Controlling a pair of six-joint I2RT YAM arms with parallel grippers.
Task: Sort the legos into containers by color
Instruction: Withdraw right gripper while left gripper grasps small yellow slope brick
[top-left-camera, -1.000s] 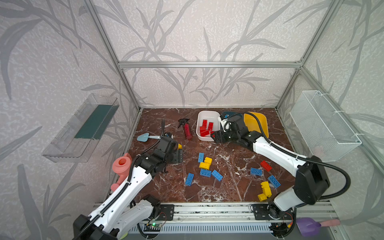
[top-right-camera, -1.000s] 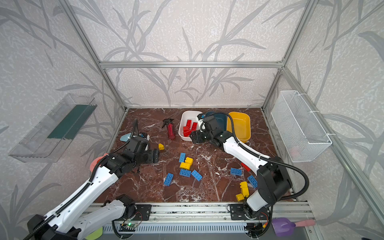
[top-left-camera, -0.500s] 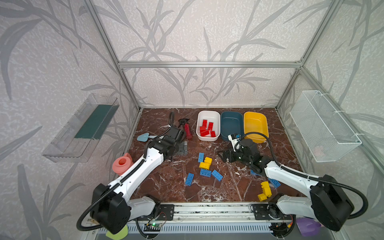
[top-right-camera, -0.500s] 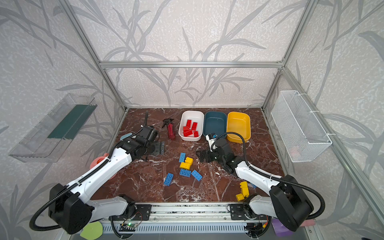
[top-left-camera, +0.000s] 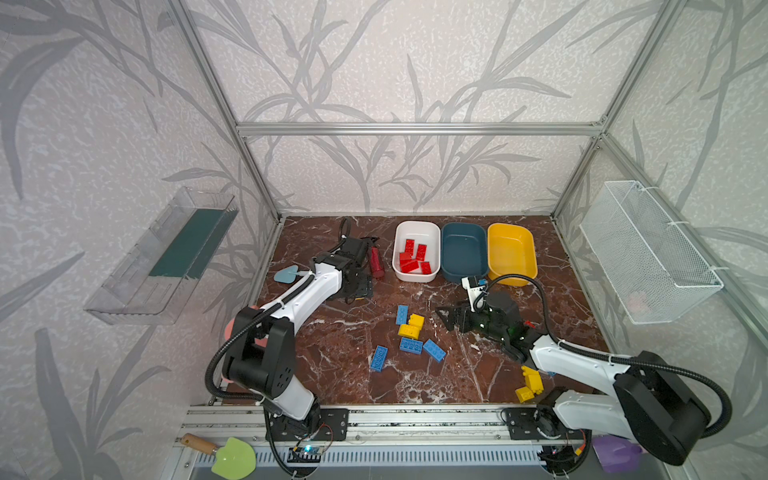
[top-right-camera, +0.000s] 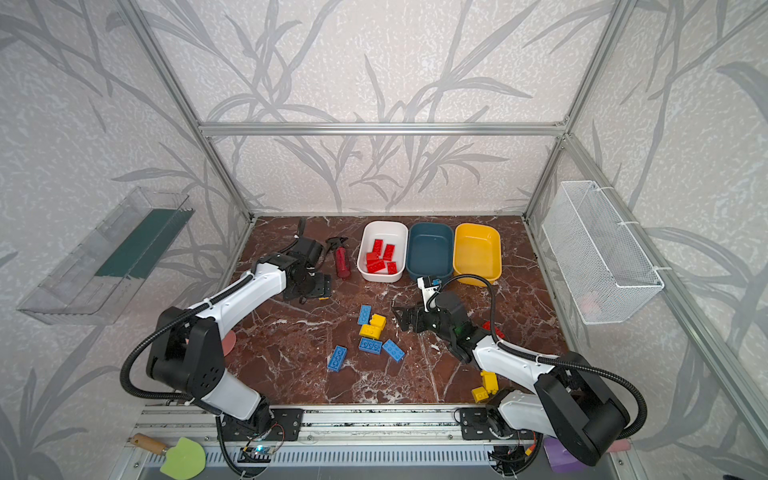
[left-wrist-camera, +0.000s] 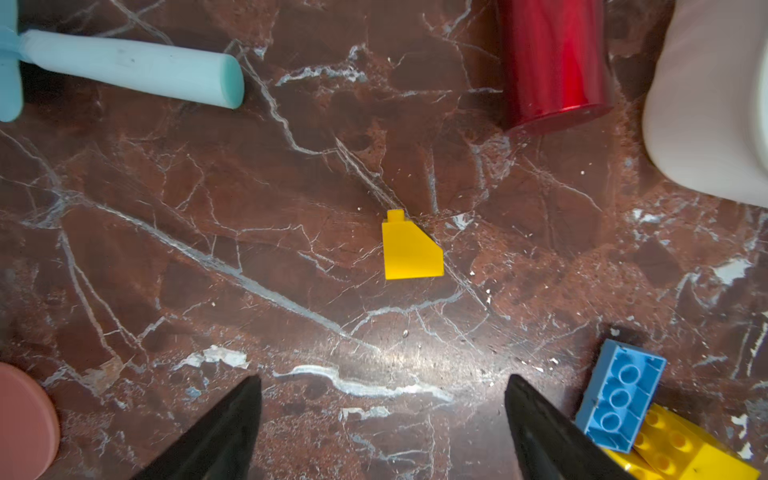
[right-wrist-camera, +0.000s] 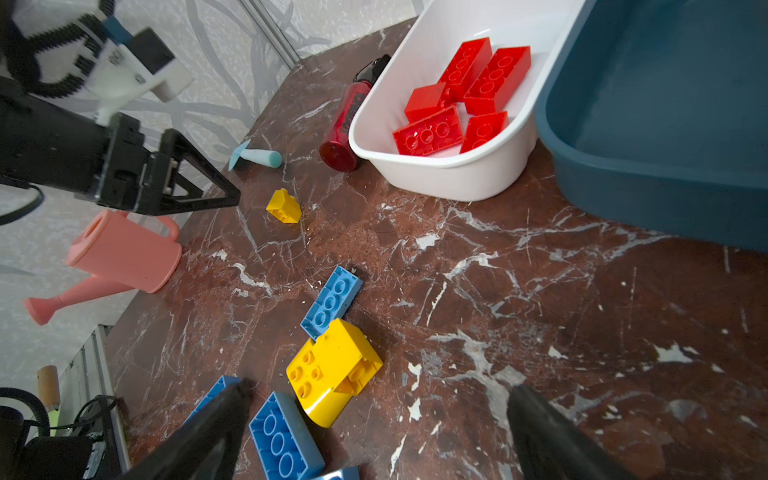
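**Reds mostly binned, both arms lining up next picks**

Both empty. My left end effector (left-wrist-camera: 382, 390) has its fingers apart with nothing between them. It hovers just above the small yellow slope brick (left-wrist-camera: 409, 251), which lies alone on the tabletop (top-left-camera: 340, 374) near the bottle (top-left-camera: 377, 262) and the white tub (top-left-camera: 417, 277). My right end effector (right-wrist-camera: 380, 388) is spread wide too, empty, low, and aimed at the middle cluster (top-left-camera: 409, 331) of blue and yellow bricks.

Tubs: the white one holds five red bricks (top-left-camera: 413, 257). The teal tub (top-left-camera: 463, 249) and yellow tub (top-left-camera: 511, 249) look empty. One red brick (top-right-camera: 494, 329) shows beside my right arm, and more yellow bricks (top-left-camera: 530, 382) lie near its base.

Step, as I read it: approach for the next pick. Blue and yellow sorting hasn't started.

Next, left: drop straight down, straddle the slope brick and close on its flat sides. The sloped face could squirt out. Then it's a long carry past the white and teal tubs to the yellow one.

Next, right: the big yellow brick (right-wrist-camera: 332, 365) touches a blue brick (right-wrist-camera: 332, 297). It needs a clean straddle so the blue one doesn't drag along.
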